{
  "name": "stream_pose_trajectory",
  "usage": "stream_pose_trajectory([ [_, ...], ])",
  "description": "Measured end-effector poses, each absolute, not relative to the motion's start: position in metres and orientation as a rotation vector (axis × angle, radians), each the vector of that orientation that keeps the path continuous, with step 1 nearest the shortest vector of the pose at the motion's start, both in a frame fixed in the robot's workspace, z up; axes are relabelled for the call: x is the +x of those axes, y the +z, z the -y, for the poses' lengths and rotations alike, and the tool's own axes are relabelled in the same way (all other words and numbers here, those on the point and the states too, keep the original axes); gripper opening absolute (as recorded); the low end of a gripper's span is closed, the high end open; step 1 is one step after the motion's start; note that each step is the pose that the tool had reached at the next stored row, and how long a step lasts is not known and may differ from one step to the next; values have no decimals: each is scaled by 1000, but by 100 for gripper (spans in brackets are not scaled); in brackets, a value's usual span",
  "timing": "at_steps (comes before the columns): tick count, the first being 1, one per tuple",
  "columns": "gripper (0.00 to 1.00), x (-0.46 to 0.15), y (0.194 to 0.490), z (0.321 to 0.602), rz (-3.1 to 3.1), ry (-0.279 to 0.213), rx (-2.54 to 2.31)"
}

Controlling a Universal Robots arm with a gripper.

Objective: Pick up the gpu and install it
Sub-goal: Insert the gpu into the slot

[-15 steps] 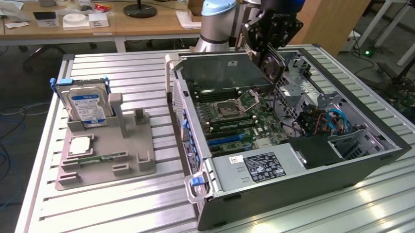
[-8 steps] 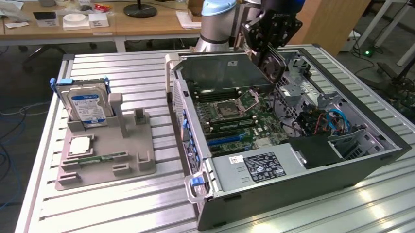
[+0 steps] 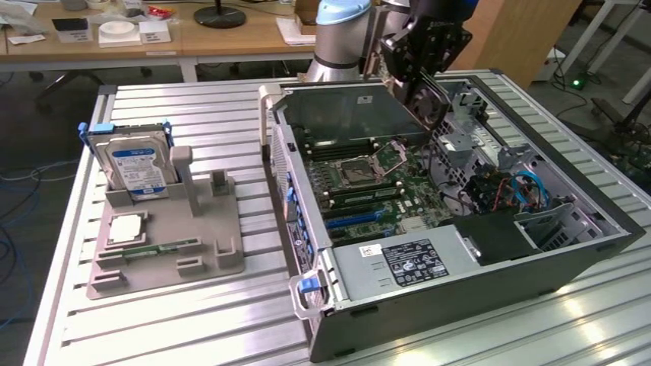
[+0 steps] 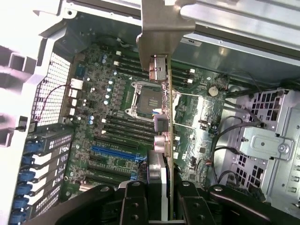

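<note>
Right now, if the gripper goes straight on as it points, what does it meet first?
Probably the motherboard beside the CPU socket, via the gpu the gripper holds; depth is unclear.

The computer case (image 3: 458, 305) is lying open on the table (image 3: 194, 328), at the exterior view's right; the fixture tray (image 3: 163, 271) is sitting beside it, at the left; the hard drive (image 3: 137, 169) is standing upright in the tray, the CPU chip (image 3: 124, 227) lying flat before it; the gpu (image 3: 425, 103), clamped in the gripper (image 3: 422, 46), is hanging above the motherboard (image 3: 376, 191) inside the case.
</note>
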State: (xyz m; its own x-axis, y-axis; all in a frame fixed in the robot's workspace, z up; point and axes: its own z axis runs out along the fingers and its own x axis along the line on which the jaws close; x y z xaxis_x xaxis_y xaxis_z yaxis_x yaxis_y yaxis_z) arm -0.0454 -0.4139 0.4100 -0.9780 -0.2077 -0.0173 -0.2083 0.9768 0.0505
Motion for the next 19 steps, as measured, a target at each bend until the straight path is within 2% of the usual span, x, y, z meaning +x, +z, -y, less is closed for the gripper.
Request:
stream_pose_trajectory([
  [19, 28, -46, 410, 414, -3085, 87, -540],
])
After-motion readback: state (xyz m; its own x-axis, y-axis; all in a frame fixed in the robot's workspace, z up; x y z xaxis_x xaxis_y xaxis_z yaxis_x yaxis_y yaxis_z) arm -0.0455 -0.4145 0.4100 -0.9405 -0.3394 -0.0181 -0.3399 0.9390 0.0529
